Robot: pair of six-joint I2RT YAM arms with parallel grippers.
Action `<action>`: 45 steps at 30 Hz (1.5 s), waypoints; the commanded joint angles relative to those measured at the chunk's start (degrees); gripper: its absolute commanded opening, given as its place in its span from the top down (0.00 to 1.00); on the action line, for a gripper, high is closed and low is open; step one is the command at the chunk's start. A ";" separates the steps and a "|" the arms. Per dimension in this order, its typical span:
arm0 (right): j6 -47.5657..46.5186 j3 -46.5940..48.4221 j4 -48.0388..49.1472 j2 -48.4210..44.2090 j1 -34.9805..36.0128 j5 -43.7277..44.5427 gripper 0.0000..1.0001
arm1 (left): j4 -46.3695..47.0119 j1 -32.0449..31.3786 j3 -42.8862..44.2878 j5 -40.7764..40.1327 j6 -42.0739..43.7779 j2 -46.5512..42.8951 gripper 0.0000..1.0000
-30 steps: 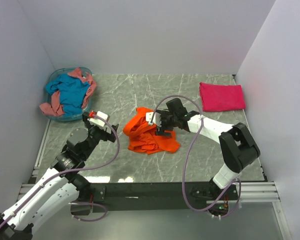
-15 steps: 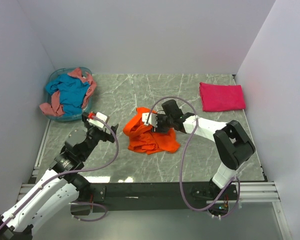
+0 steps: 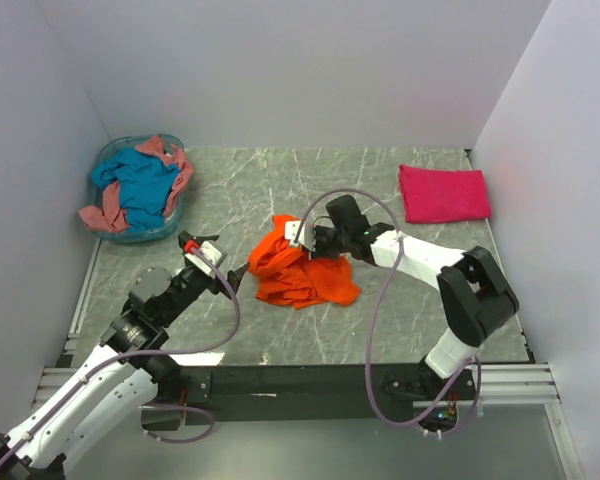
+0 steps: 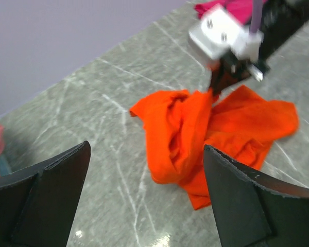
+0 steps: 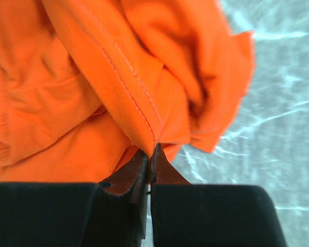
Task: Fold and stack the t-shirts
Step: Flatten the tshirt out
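Centrally, on the grey marbled surface (image 3: 280,180), lies the orange t-shirt (image 3: 300,272), crumpled into a loose heap with folds piled on its left side and a flatter flap trailing right.

- Cloth reads as light, limp and thin. It will drape and sag wherever it isn't supported, and won't hold a shape by itself. Not fragile; not slippery against rubber pads, I'd judge.
- Best hold: a stitched edge. The ribbed, double-stitched band is thicker than the body cloth and less likely to slide out.
- Right gripper (image 3: 310,240): jaws pressed together, pinching just that seamed band at the heap's upper edge; the wrist view shows the fold nipped at the tips.
- Left gripper (image 3: 230,278): jaws spread wide, nothing between them, facing the heap from its left side, near but apart from the cloth.
- Judgement: a second hold on a far hem or shoulder is needed to spread it flat.
- Magenta t-shirt (image 3: 443,193) lies folded at the far right corner.
- Teal t-shirt (image 3: 140,180) and salmon t-shirt (image 3: 100,215) are bundled in the basket (image 3: 130,238), far left.
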 commanded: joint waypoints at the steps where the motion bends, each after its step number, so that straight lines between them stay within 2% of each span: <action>1: 1.28 0.39 -1.56 -8.93 -0.86 -2.23 1.00 | 3.63 -0.20 -0.31 8.42 1.49 2.39 0.05; 8: 5.58 1.53 -6.14 -17.54 -5.33 -2.66 1.00 | 1.97 -2.65 4.87 8.61 -0.71 16.27 0.13; 11: 8.39 2.23 -7.28 -20.62 -7.62 -4.41 1.00 | 0.91 -8.44 9.08 5.54 -2.20 22.86 0.10; 12: 9.01 2.40 -7.55 -21.85 -8.06 -5.03 1.00 | 1.17 -12.55 10.57 2.40 -2.38 24.10 0.08; 15: 11.47 1.88 -7.37 -23.78 -9.21 -7.23 1.00 | 4.15 -18.28 12.25 -0.80 -1.68 28.58 0.06; 16: 12.17 1.79 -7.46 -24.23 -9.30 -7.76 1.00 | 4.86 -18.91 12.69 -5.06 -1.24 30.94 0.05; 19: 13.06 1.70 -7.99 -26.16 -9.91 -8.37 1.00 | 7.06 -19.80 14.19 -10.70 -0.45 36.30 0.06; 24: 14.82 3.55 -10.09 -29.15 -12.02 -10.57 1.00 | 13.37 -19.80 14.81 -16.34 0.79 42.56 0.09; 27: 15.69 4.43 -11.33 -30.91 -12.64 -10.84 1.00 | 15.49 -19.80 16.20 -19.25 1.40 45.64 0.17; 28: 16.22 4.51 -11.68 -31.35 -12.72 -10.66 1.00 | 15.59 -19.80 16.91 -19.34 1.14 46.34 0.30; 30: 16.57 4.78 -11.94 -32.49 -12.81 -9.18 1.00 | 14.45 -19.80 19.53 -18.03 0.18 46.43 0.48; 31: 17.01 4.87 -12.03 -32.75 -12.90 -8.30 1.00 | 13.23 -19.80 20.34 -17.24 0.00 45.74 0.66; 33: 17.54 5.22 -12.29 -33.81 -13.77 -6.54 1.00 | 12.43 -19.88 21.92 -14.70 -1.14 43.11 0.81; 35: 17.98 5.74 -12.47 -34.77 -14.48 -6.01 1.00 | 12.42 -19.88 22.19 -12.50 -1.41 40.82 0.91; 36: 18.33 6.09 -12.38 -35.21 -15.00 -5.74 1.00 | 12.51 -19.88 22.28 -10.40 -1.76 39.76 0.99; 42: 20.09 11.62 -14.84 -37.06 -17.91 -2.14 1.00 | 11.72 -19.97 25.43 -2.74 -3.87 31.94 0.99; 45: 21.14 19.08 -17.12 -36.80 -20.63 0.76 1.00 | 10.76 -19.97 29.82 3.49 -5.01 30.18 0.99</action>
